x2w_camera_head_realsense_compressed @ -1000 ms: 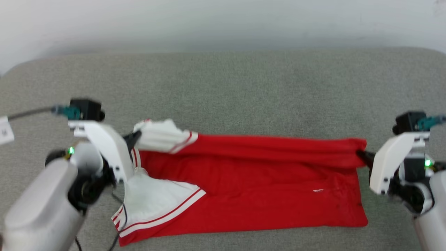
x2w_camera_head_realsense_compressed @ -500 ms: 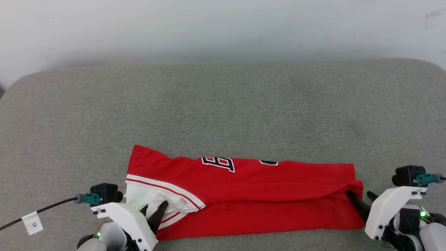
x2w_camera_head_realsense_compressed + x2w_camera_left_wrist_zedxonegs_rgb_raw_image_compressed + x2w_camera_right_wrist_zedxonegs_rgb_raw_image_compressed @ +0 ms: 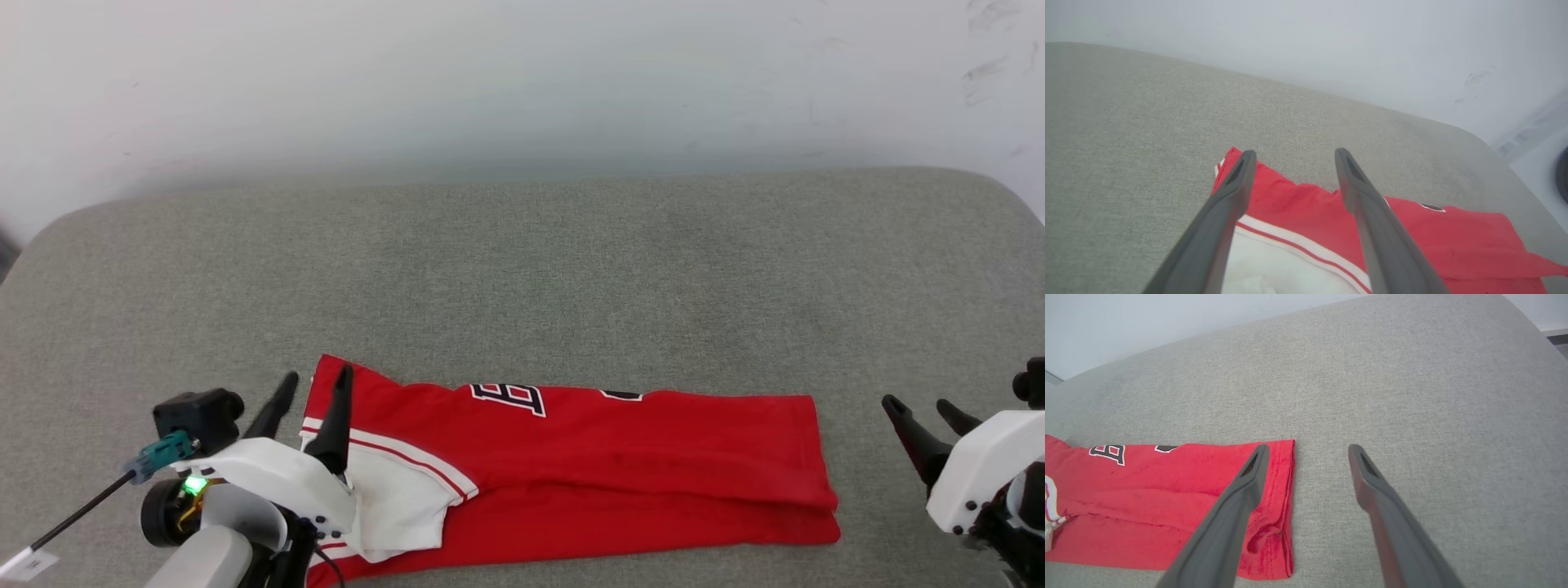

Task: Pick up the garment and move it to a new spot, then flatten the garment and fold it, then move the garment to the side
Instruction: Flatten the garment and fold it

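Observation:
The garment, a red jersey with a white sleeve, striped trim and black numerals, lies folded into a long flat band near the front of the grey cushion. My left gripper stands open above its left end, by the sleeve, holding nothing. In the left wrist view the left gripper has its fingers spread over the garment. My right gripper is open just right of the hem, clear of the cloth. The right wrist view shows the right gripper beside the hem of the garment.
The grey fabric cushion stretches wide behind and beside the jersey, with rounded corners at the back. A pale wall rises behind it. A cable with a white tag trails from my left wrist.
Both grippers have opened and let go of the jersey, which now lies folded over in a flat band. Both arms have drawn back from the cloth. The head camera has shifted.

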